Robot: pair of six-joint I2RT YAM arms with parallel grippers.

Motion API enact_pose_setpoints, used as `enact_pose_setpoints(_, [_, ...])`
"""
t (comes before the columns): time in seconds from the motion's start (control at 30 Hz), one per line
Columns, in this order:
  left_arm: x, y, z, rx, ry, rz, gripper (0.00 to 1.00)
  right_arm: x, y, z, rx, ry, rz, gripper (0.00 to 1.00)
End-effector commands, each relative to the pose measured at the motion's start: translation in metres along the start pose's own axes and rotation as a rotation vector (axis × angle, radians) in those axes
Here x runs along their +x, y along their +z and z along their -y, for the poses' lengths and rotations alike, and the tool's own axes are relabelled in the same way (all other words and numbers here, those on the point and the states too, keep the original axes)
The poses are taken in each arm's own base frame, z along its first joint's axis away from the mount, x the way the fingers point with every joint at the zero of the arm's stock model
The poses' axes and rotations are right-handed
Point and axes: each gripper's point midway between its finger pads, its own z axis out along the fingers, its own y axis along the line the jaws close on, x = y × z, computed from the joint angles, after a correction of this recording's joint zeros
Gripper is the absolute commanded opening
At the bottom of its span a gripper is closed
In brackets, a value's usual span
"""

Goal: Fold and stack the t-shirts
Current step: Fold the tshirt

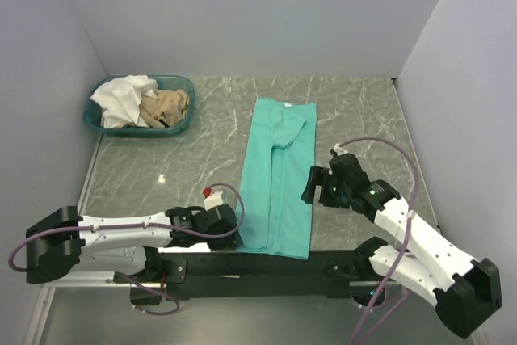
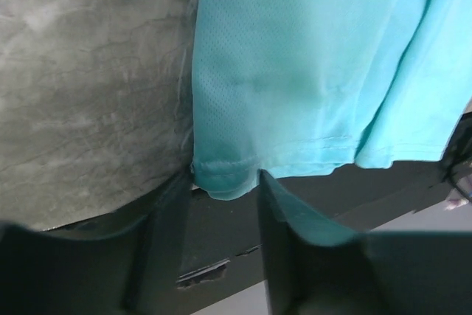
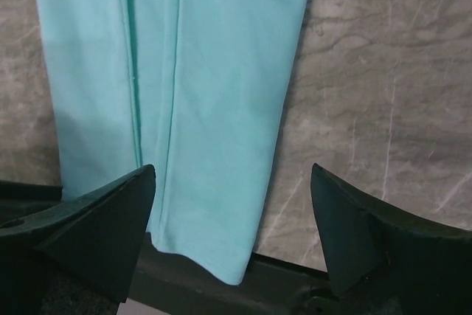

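The teal-green t-shirt (image 1: 279, 175) lies folded lengthwise into a long narrow strip down the middle of the marble table, its hem at the near edge. My left gripper (image 1: 236, 220) is at the hem's near-left corner. In the left wrist view its jaws (image 2: 225, 186) stand half closed, with the bunched hem corner (image 2: 221, 182) between their tips and a gap still showing. My right gripper (image 1: 317, 187) hovers over the strip's right edge with wide-open, empty jaws (image 3: 232, 178) straddling the edge of the teal cloth (image 3: 206, 71). A white t-shirt (image 1: 121, 98) and a tan t-shirt (image 1: 166, 107) lie crumpled in the basket.
The shallow teal basket (image 1: 186, 85) stands at the back left corner. The black mounting rail (image 1: 266, 266) runs along the near table edge, just under the hem. White walls close in the left, back and right sides.
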Motion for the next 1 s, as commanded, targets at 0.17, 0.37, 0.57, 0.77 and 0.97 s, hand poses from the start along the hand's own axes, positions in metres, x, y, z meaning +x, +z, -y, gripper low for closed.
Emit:
enact_pose_setpoints(0.17, [0.007,0.004,0.008,0.020,-0.006,-0.045,0.40,0.029,-0.013,-0.009,-0.069,-0.004,-0.043,0.90])
enact_pose_setpoints(0.37, [0.008,0.008,0.013,0.031,-0.010,-0.052,0.27,0.054,-0.020,-0.025,-0.135,-0.090,-0.095,0.88])
enact_pose_setpoints(0.57, [0.008,0.009,0.015,0.020,0.005,-0.059,0.01,0.111,-0.023,-0.047,-0.178,-0.247,-0.230,0.88])
enact_pose_setpoints(0.77, [0.008,0.006,0.015,0.034,-0.004,-0.059,0.01,0.151,-0.014,-0.030,-0.001,-0.354,-0.330,0.82])
enact_pose_setpoints(0.97, [0.006,0.003,0.017,0.046,-0.003,-0.050,0.01,0.159,-0.014,-0.031,0.019,-0.394,-0.346,0.69])
